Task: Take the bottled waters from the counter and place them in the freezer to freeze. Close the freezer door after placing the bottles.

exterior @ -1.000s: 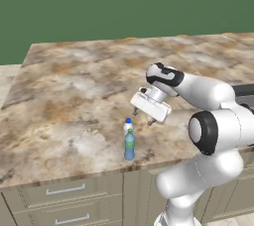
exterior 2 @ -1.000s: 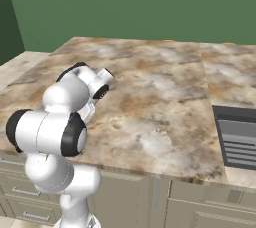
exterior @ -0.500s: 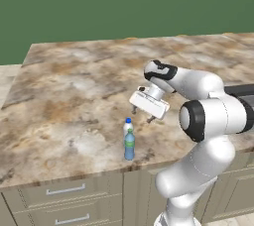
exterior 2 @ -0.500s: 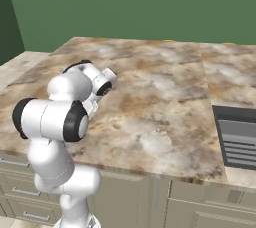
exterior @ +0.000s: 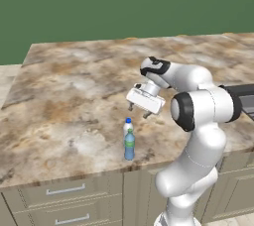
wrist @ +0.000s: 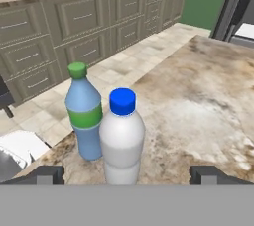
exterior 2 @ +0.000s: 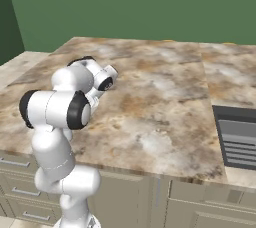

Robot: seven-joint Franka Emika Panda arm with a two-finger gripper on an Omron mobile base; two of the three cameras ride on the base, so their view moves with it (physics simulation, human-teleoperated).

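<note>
Two bottles stand upright, close together, near the counter's (exterior: 74, 91) front edge: the white bottle (wrist: 121, 138) nearer the hand camera, the blue bottle (wrist: 83, 116) behind. The hand view shows both caps; the left base view shows the gripper (exterior: 138, 112) open just above them.

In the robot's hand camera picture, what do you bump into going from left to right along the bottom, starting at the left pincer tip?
Left finger tip → blue-tinted bottle with the green cap → whitish bottle with the blue cap → bare marbled counter → right finger tip.
</note>
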